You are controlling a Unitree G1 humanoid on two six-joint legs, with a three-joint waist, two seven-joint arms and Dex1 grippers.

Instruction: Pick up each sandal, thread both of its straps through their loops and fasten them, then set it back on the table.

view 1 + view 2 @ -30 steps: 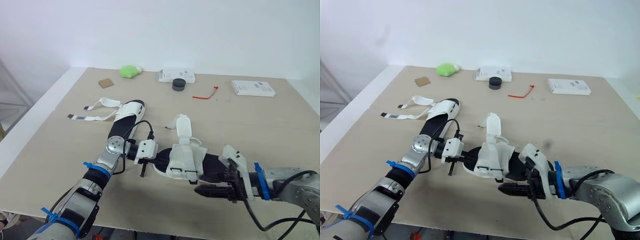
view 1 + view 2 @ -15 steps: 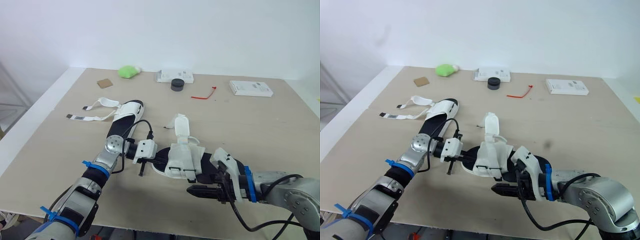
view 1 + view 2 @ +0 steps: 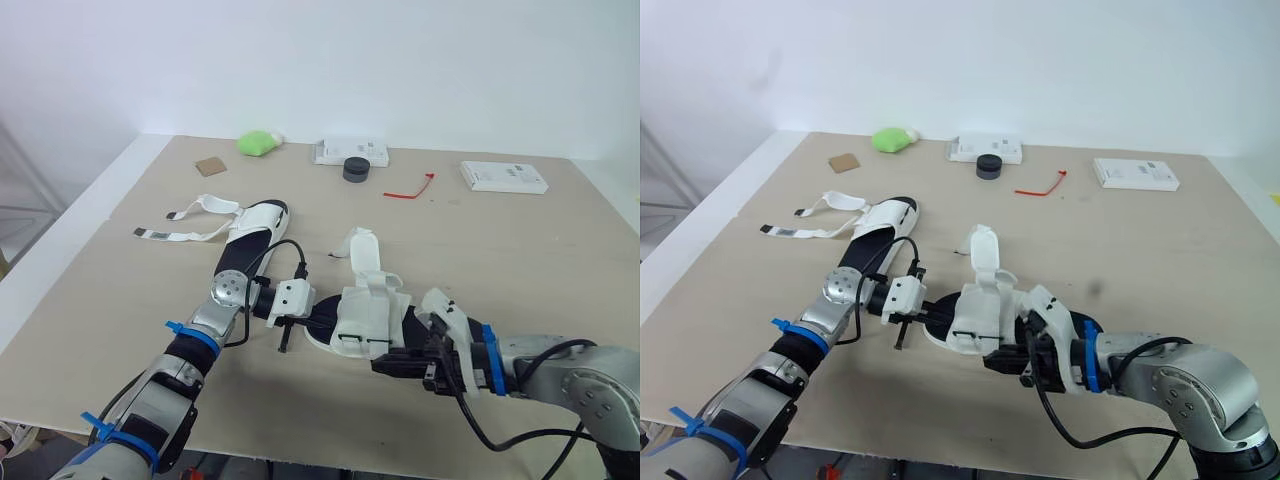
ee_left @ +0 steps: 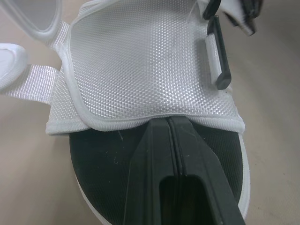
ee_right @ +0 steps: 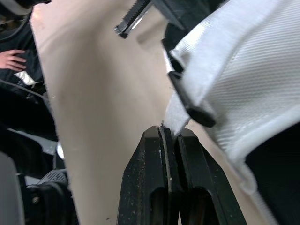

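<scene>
My right gripper (image 5: 168, 132) has its jaws closed on the tip of a white woven strap (image 5: 174, 117). The strap comes out just beneath a black plastic loop (image 5: 190, 105) on the side of the white mesh sandal with a black footbed (image 3: 368, 318). My left gripper (image 4: 168, 121) has its two fingers pressed together with nothing that I can see between them. Its tips rest on the bare end of the footbed and touch the edge of the mesh upper. The sandal lies on the beige wooden table (image 3: 530, 260) between the two grippers, and an upright white flap (image 3: 362, 250) stands on its far side. Beyond the left gripper lies a second white sandal (image 3: 250, 232), its long loose straps (image 3: 190, 225) spread flat on the table. Well beyond both grippers sit a green lump (image 3: 258, 143), a black round puck (image 3: 355, 169) and a red cable tie (image 3: 410, 190).
</scene>
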